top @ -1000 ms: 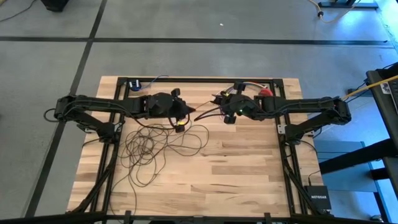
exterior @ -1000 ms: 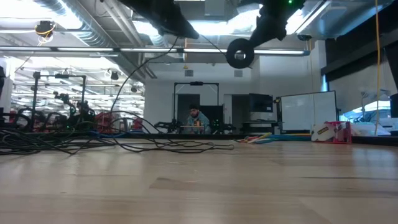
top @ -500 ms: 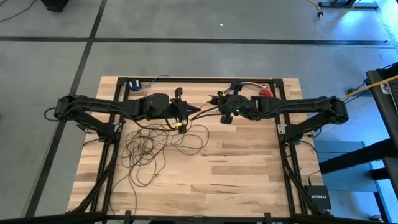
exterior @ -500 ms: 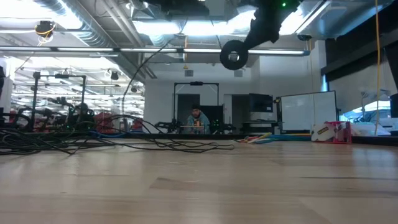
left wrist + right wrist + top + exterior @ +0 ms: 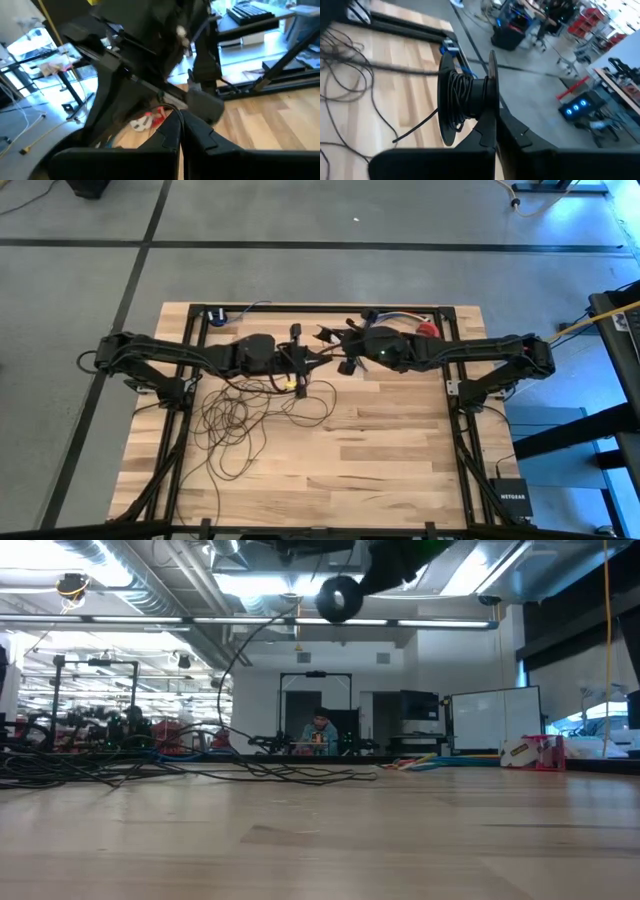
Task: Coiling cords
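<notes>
Wooden tabletop (image 5: pixel 380 450) carries loose cords (image 5: pixel 235 420) near its left edge; above its far edge, both tools meet: right tool (image 5: pixel 345 360) clamps the spool (image 5: pixel 465 97), left tool (image 5: pixel 312 362) pinches the cord.

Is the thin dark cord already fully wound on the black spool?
No. The black spool holds some turns, but loose loops of thin dark cord lie on the table.

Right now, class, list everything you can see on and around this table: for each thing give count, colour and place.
cord: one, dark, looped loosely on the table's left half
spool: one, black, wound with cord, held above the table's far middle
table: one, light wood
small blue thing: one, far left corner
red thing: one, far right edge
black box: one, at the table's near right corner
person: one, in the room behind
left gripper: shut on the cord
right gripper: shut on the spool
</notes>
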Robot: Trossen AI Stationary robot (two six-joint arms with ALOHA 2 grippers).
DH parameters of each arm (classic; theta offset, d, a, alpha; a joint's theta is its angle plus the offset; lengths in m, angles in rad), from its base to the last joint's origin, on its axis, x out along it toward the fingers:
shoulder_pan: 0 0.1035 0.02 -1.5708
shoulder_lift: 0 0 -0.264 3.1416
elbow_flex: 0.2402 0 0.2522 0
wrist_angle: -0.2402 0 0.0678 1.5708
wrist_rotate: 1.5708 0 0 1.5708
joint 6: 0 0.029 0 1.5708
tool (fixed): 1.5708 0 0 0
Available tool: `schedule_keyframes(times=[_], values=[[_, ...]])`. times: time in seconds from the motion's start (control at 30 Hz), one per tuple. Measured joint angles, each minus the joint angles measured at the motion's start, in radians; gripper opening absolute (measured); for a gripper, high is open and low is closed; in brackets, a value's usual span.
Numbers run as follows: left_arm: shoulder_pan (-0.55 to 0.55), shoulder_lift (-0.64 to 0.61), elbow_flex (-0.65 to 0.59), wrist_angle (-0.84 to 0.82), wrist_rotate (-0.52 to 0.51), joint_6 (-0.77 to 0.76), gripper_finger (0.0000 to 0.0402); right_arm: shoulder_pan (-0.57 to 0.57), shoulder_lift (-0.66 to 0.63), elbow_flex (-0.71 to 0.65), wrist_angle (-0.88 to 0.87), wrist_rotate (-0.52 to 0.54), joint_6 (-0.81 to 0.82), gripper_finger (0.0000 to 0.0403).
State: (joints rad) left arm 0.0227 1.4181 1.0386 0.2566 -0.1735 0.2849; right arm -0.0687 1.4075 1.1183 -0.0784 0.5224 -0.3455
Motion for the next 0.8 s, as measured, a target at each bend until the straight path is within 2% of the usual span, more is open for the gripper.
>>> schedule_keyframes(times=[0.17,0.67,0.8], values=[[-0.004,0.006,0.000,-0.004,0.026,0.035,0.0000,0.000,-0.006,0.002,0.087,-0.026,-0.003,0.0003],[0.023,0.024,0.000,-0.019,0.022,0.055,0.0000,0.003,-0.010,0.154,0.077,-0.149,0.034,0.0003],[0.041,0.024,0.000,-0.070,0.002,0.042,0.0000,0.003,-0.013,0.180,0.072,-0.179,0.046,0.0003]])
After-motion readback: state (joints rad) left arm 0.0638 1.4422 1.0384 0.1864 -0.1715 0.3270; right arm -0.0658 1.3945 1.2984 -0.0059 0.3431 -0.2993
